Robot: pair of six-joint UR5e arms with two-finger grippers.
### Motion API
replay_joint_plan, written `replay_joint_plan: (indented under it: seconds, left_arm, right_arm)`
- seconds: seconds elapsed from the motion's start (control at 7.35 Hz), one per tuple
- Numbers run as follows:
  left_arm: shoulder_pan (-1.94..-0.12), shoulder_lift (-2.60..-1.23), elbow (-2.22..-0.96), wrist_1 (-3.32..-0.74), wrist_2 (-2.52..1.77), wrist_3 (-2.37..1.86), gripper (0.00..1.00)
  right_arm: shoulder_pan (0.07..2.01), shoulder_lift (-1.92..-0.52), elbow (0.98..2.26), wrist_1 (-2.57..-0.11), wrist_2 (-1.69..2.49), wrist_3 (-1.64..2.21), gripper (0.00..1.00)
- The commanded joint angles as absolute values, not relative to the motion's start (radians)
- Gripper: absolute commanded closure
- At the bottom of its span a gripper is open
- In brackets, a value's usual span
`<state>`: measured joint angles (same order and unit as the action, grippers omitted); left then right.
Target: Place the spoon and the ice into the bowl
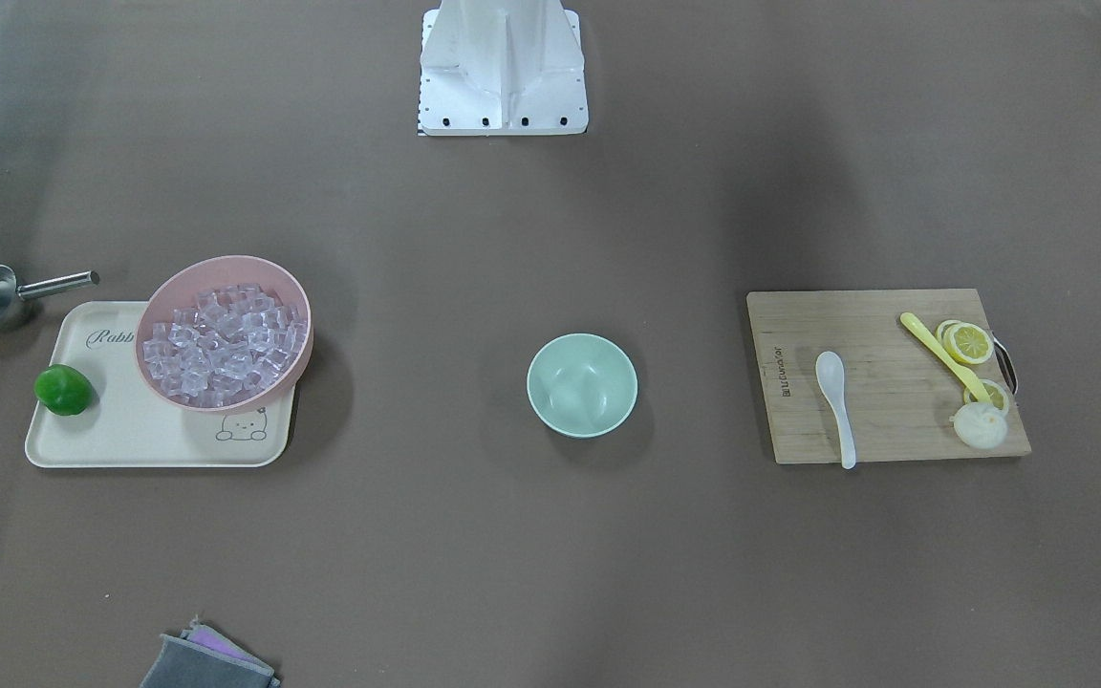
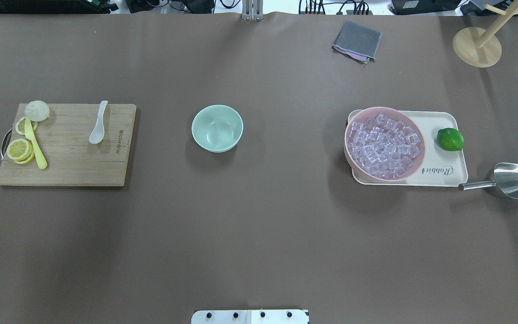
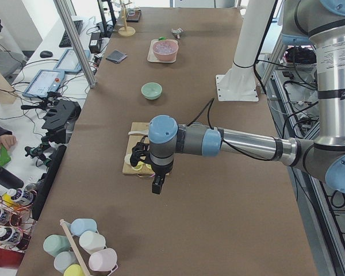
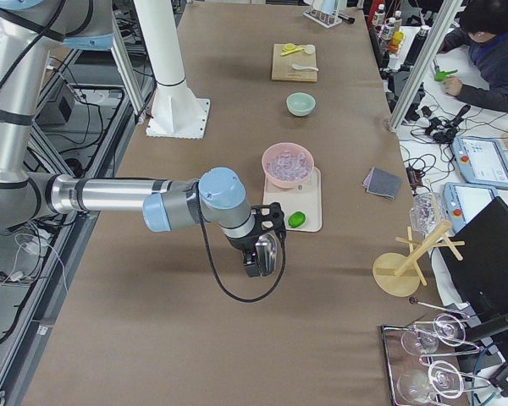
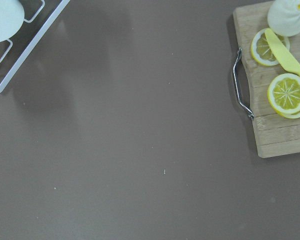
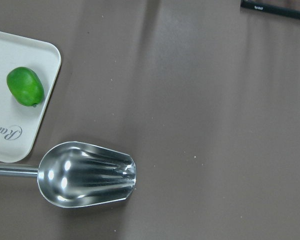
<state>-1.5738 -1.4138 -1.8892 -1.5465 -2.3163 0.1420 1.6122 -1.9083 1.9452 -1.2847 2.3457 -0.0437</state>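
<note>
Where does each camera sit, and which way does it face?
Front-facing: across the table, looking down at the bowl; robot base at top.
Overhead: behind the robot, looking forward; base at bottom.
Exterior left: table's end; left arm near.
Exterior right: opposite end; right arm near.
Left wrist: down on cutting board corner; no body.
Right wrist: down on metal scoop; no body.
Shared: front-facing and overhead show spoon and ice.

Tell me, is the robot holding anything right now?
Nothing seems held: the spoon lies on the cutting board, the ice sits in the pink bowl.
</note>
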Motion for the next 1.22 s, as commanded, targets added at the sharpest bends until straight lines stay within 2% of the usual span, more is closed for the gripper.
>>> replay_joint_plan:
  seconds: [0.0, 0.14, 0.27, 0.68, 1.09]
  left_arm:
    - [-1.574, -1.417, -1.879, -1.703, -2.316, 0.141, 0.01]
    - [-1.571, -1.446, -1.859, -1.835, -2.31, 0.14, 0.01]
    - [-1.569, -1.512, -1.783, -1.939, -2.322, 0.141, 0.01]
    - [-1.528, -1.534, -1.77, -2.018, -2.466, 0.134, 0.01]
    - [-1.334, -1.659, -1.721, -2.036, -2.453, -0.166, 0.01]
  right_arm:
    - [1.612, -1.895, 1.948, -1.14, 2.382, -0.038, 0.0]
    - [1.612, -1.847, 1.948, -1.138, 2.476, -0.034, 0.01]
    - [1.612, -1.824, 1.948, -1.132, 2.535, 0.035, 0.02]
    - [1.475, -1.744, 1.994, -1.132, 2.487, 0.257, 0.01]
    - [1.187, -1.637, 2.043, -1.138, 2.152, 0.614, 0.01]
